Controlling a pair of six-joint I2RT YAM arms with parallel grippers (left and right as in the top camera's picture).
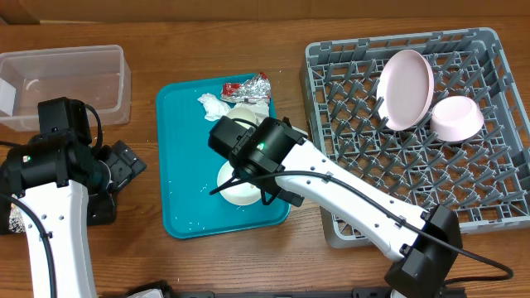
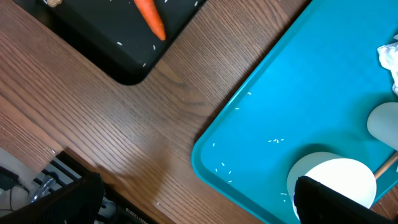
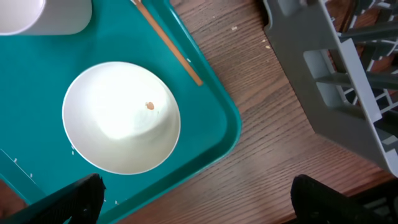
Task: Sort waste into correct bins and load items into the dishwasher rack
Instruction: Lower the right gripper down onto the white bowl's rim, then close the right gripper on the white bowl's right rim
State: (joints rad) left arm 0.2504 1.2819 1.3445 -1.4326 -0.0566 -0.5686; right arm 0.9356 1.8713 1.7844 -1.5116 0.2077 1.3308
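A white bowl [image 3: 121,118] lies on the teal tray [image 1: 186,165] with a beige food bit [image 3: 149,106] on it. Next to it are a white cup [image 3: 43,15] and a tan wooden stick [image 3: 168,43]. My right gripper [image 3: 199,202] hangs open over the tray's near corner, off the bowl's rim, and holds nothing. A napkin [image 1: 217,106] and the foil wrapper [image 1: 246,88] lie at the tray's far end. An orange carrot [image 2: 149,17] rests in the black bin [image 2: 112,37]. My left gripper [image 2: 199,205] is open and empty above the wood between that bin and the tray.
The grey dishwasher rack [image 1: 414,165] at the right holds a pink plate [image 1: 406,87] on edge and a bowl [image 1: 457,117]. The clear tub [image 1: 66,79] stands at the back left. In the overhead view my left arm [image 1: 50,165] covers most of the black bin.
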